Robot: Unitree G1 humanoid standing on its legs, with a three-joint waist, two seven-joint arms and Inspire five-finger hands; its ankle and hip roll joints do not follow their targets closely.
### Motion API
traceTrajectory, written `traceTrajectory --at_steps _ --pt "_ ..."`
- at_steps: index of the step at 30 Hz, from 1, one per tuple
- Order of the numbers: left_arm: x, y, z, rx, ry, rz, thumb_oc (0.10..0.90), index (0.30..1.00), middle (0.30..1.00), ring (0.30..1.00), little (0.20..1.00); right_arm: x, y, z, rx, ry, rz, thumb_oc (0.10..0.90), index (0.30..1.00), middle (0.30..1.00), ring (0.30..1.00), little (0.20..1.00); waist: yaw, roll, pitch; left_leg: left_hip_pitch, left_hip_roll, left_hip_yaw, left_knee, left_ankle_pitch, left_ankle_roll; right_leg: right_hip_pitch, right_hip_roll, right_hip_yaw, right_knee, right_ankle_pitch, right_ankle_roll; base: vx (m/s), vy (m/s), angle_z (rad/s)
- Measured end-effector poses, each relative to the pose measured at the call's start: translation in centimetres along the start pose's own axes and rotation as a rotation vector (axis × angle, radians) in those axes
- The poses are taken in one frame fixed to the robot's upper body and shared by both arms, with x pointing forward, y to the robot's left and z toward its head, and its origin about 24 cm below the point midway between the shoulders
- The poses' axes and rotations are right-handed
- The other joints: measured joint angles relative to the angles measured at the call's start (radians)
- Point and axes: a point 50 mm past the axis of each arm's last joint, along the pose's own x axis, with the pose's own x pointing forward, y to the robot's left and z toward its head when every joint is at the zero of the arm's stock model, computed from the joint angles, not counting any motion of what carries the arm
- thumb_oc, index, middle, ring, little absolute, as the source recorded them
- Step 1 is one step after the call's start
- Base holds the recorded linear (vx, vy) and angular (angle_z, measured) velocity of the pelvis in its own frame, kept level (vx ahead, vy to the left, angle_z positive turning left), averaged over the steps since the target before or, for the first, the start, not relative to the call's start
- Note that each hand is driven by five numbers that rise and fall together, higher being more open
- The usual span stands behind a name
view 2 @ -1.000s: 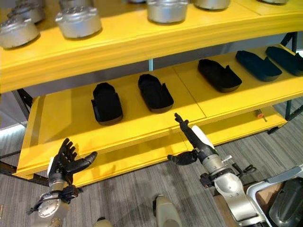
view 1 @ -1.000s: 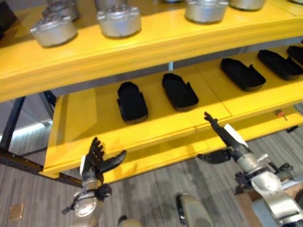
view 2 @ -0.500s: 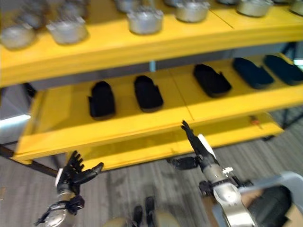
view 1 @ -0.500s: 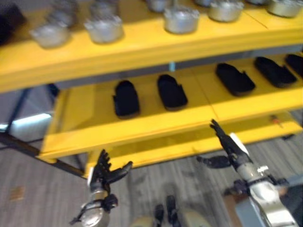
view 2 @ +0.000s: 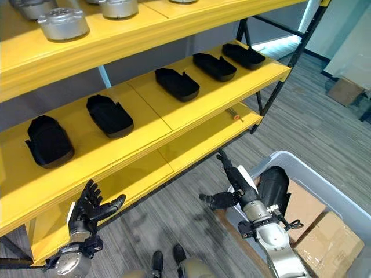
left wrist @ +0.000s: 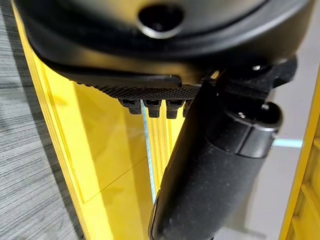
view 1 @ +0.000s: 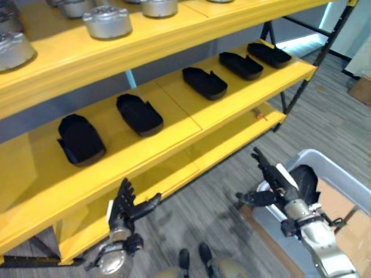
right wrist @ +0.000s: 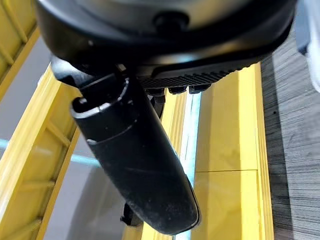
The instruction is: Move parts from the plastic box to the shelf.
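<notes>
Several black shell-shaped parts [view 1: 139,113] lie in a row on the middle board of the yellow shelf [view 1: 232,107]. A grey plastic box [view 1: 342,184] stands on the floor at the lower right, with one black part [view 1: 305,180] leaning inside it. My right hand [view 1: 274,179] is open, fingers straight, above the floor beside the box's near rim, and it holds nothing. At the lower left my left hand [view 1: 125,204] is open and empty in front of the lowest shelf board. In the wrist views the left hand [left wrist: 210,165] and right hand [right wrist: 135,160] face yellow shelf boards.
Silver metal castings [view 1: 107,21] stand on the top board. Cardboard boxes [view 2: 330,246] sit inside the plastic box, another carton [view 2: 343,90] farther right. A small orange thing [view 1: 260,116] lies on the lowest board. A black shelf leg [view 1: 310,58] stands at the right end.
The camera has swung to the right, bringing the shelf's right end, the plastic box and the cartons into view. Both hands keep their open pose.
</notes>
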Motion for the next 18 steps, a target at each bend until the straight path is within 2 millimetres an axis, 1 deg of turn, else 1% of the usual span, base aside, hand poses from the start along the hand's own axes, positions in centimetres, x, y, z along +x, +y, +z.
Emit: traceTrajectory --at_steps 1,2,3,4,5,6,7,8,9,10,11,12,13,14,15,16,18 --pt "0.0 0.0 0.0 0.003 -0.001 -0.002 0.900 1.000 1.000 1.000 1.000 -0.1 0.0 -0.1 0.002 0.004 0.000 0.900 1.000 1.000 1.000 1.000 -0.015 -0.002 0.000 0.004 -0.008 0.018 0.000 0.004 0.001 -0.004 0.000 0.011 0.000 0.011 0.017 -0.15 0.038 -1.15" --pt "-0.1 0.3 -0.1 0.017 0.006 0.000 0.900 1.000 1.000 1.000 1.000 0.2 0.3 0.2 0.001 -0.008 0.014 0.900 1.000 1.000 1.000 1.000 -0.003 0.005 0.001 0.011 0.006 0.089 -0.009 0.011 0.020 -0.019 -0.006 0.029 0.019 0.008 0.035 -0.11 -0.015 -1.08" --pt "-0.1 0.6 0.0 0.021 0.005 0.009 0.900 1.000 1.000 1.000 1.000 0.6 0.6 0.4 0.003 -0.020 0.026 0.900 1.000 1.000 1.000 1.000 0.004 0.007 0.003 0.004 0.021 0.160 0.003 0.015 0.036 -0.050 -0.049 -0.081 0.045 -0.002 0.029 -0.11 -0.033 -1.78" --pt "-0.1 0.8 0.0 0.017 0.006 0.023 0.900 1.000 1.000 1.000 1.000 1.6 1.0 0.9 -0.004 -0.036 0.045 0.900 1.000 1.000 1.000 1.000 0.028 0.018 0.012 0.010 0.029 0.225 0.004 0.004 0.048 -0.101 -0.136 -0.315 0.110 -0.022 0.030 -0.01 -0.029 -1.47" --pt "0.1 0.7 0.0 0.014 0.003 0.027 0.900 1.000 1.000 1.000 1.000 1.7 1.0 1.2 -0.008 -0.048 0.051 0.900 1.000 1.000 1.000 1.000 0.035 0.026 0.014 0.010 0.030 0.242 0.007 -0.001 0.051 -0.114 -0.197 -0.390 0.125 -0.038 0.043 0.00 -0.052 -1.15" --pt "0.1 0.7 0.1 0.011 0.001 0.035 0.900 1.000 1.000 1.000 1.000 1.7 1.1 1.3 -0.008 -0.053 0.055 0.900 1.000 1.000 1.000 1.000 0.016 0.036 0.018 0.015 0.031 0.250 0.006 -0.013 0.053 -0.101 -0.291 -0.453 0.104 -0.049 0.056 -0.01 -0.040 -0.65" --pt "0.2 0.8 0.2 0.009 -0.004 0.040 0.900 1.000 1.000 1.000 1.000 1.8 1.3 1.3 -0.008 -0.054 0.064 0.900 1.000 1.000 1.000 1.000 0.024 0.037 0.018 0.025 0.032 0.269 0.000 -0.014 0.054 -0.095 -0.338 -0.501 0.089 -0.047 0.062 0.05 -0.043 -0.59" --pt "0.2 1.0 0.3 0.009 -0.009 0.051 0.900 1.000 1.000 1.000 1.000 2.1 1.8 1.6 -0.009 -0.064 0.082 0.900 1.000 1.000 1.000 1.000 0.033 0.037 0.019 0.029 0.040 0.302 0.001 -0.024 0.057 -0.097 -0.388 -0.519 0.070 -0.041 0.082 0.01 -0.078 -0.98" --pt "0.1 1.4 0.1 0.008 0.000 0.068 0.900 1.000 1.000 1.000 1.000 2.5 2.1 1.9 -0.016 -0.080 0.102 0.900 1.000 1.000 1.000 1.000 0.052 0.039 0.021 0.032 0.049 0.338 -0.001 -0.033 0.048 -0.108 -0.421 -0.545 0.066 -0.022 0.113 0.03 -0.109 -1.07" --pt "0.0 1.7 -0.1 0.010 0.008 0.079 0.900 1.000 1.000 1.000 1.000 2.7 2.3 2.2 -0.017 -0.092 0.113 0.900 1.000 1.000 1.000 1.000 0.064 0.039 0.021 0.035 0.053 0.360 -0.001 -0.042 0.032 -0.113 -0.450 -0.560 0.056 -0.009 0.135 0.03 -0.214 -1.07" --pt "-0.4 2.1 -0.6 0.016 0.032 0.092 0.900 1.000 1.000 1.000 1.000 2.8 2.3 2.4 -0.018 -0.100 0.113 0.900 1.000 1.000 1.000 1.000 0.078 0.035 0.022 0.043 0.059 0.384 -0.005 -0.041 0.014 -0.091 -0.484 -0.598 0.010 0.012 0.165 0.14 -0.138 -0.71" --pt "-0.6 2.2 -0.9 0.008 0.039 0.099 0.900 1.000 1.000 1.000 1.000 2.6 2.2 2.2 -0.020 -0.091 0.108 0.900 1.000 1.000 1.000 1.000 0.077 0.028 0.020 0.051 0.059 0.380 -0.016 -0.037 -0.008 -0.056 -0.487 -0.618 -0.006 0.018 0.175 0.11 -0.201 -0.29" --pt "-0.8 2.2 -1.1 0.004 0.048 0.105 0.900 1.000 1.000 1.000 1.000 2.3 2.0 1.8 -0.024 -0.073 0.097 0.900 1.000 1.000 1.000 1.000 0.077 0.014 0.016 0.052 0.059 0.366 -0.019 -0.034 -0.015 -0.012 -0.478 -0.625 -0.027 0.019 0.179 0.12 -0.176 0.16" --pt "-0.8 2.1 -1.4 0.003 0.061 0.102 0.900 1.000 1.000 1.000 1.000 2.1 1.7 1.4 -0.037 -0.057 0.086 0.900 1.000 1.000 1.000 1.000 0.074 0.011 0.018 0.052 0.062 0.340 -0.020 -0.030 -0.023 0.008 -0.461 -0.621 -0.063 0.067 0.173 0.09 -0.257 0.39" --pt "-0.9 1.9 -1.6 0.001 0.068 0.096 0.900 1.000 1.000 1.000 1.000 1.9 1.4 1.1 -0.058 -0.038 0.074 0.900 1.000 1.000 1.000 1.000 0.063 0.014 0.016 0.046 0.077 0.313 -0.023 -0.021 -0.041 0.010 -0.431 -0.592 -0.066 0.087 0.170 0.14 -0.241 0.53" --pt "-1.1 1.8 -1.8 -0.009 0.076 0.100 0.900 1.000 1.000 1.000 1.000 1.6 1.0 0.9 -0.077 -0.024 0.070 0.900 1.000 1.000 1.000 1.000 0.052 0.014 0.016 0.043 0.094 0.290 -0.027 -0.016 -0.056 0.011 -0.400 -0.562 -0.062 0.097 0.155 0.11 -0.220 0.45" --pt "-1.5 1.7 -2.3 -0.030 0.096 0.108 0.900 1.000 1.000 1.000 1.000 1.4 0.3 0.9 -0.101 -0.017 0.058 0.900 1.000 1.000 1.000 1.000 0.056 0.022 0.012 0.042 0.136 0.278 -0.035 -0.013 -0.071 0.006 -0.351 -0.562 -0.065 0.082 0.128 0.11 -0.218 0.00"
